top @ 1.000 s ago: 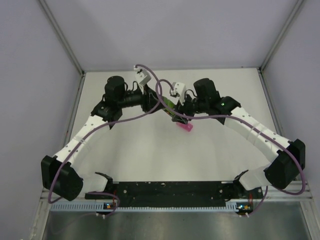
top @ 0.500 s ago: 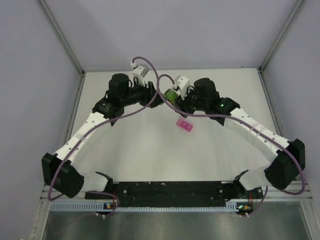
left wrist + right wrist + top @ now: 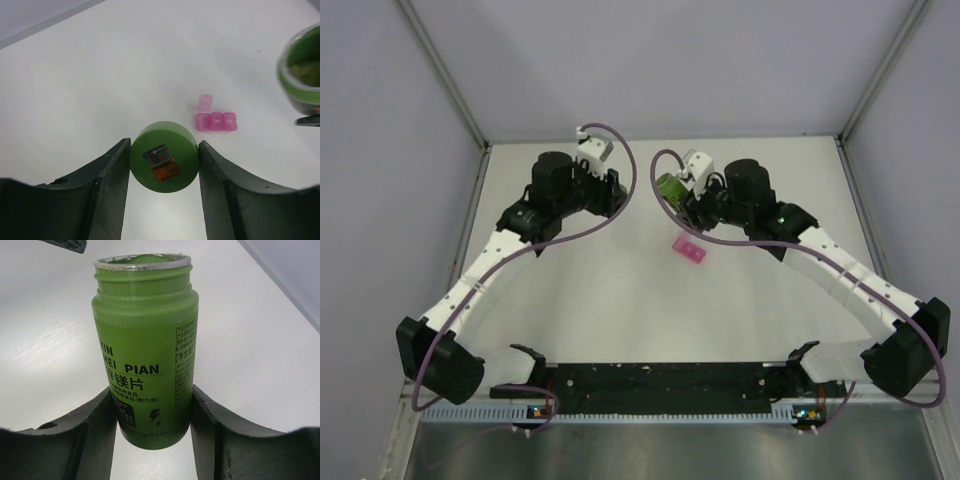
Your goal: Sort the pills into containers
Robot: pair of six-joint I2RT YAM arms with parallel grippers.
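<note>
Yellowish pills inside bottle, left-wrist only

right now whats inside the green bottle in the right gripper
The left wrist view looks into the open green bottle: pale yellow-green pills lie inside. How many, and how deep they go, is hidden by its wall. The right wrist view sees only its side.
</note>
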